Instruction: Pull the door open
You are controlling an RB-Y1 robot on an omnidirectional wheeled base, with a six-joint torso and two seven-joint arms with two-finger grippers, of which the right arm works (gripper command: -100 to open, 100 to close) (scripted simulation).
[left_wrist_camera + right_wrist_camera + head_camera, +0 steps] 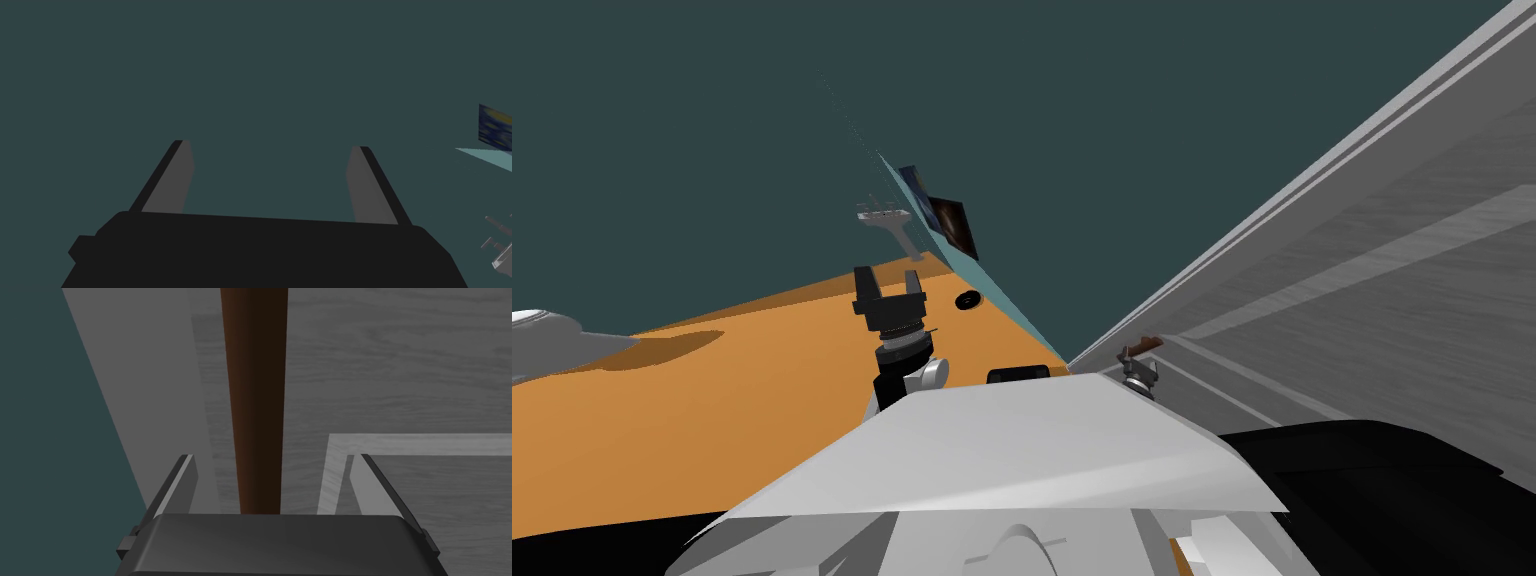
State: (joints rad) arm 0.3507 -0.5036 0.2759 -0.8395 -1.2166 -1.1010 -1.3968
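A grey panelled door rises on my right, with a brown lever handle near its edge. My right gripper sits just under that handle. In the right wrist view the brown handle runs out from between the open fingers of the right gripper and touches neither blade. Behind it lie the door and a lighter grey strip along its edge. My left gripper is raised over the floor, away from the door. In its own view the left gripper stands open with nothing between its fingers.
A dark teal wall meets the door's edge. The orange floor spreads to the left. On it lies a small black ring. A framed picture and a white fixture stand farther off. A white rounded object is at the far left.
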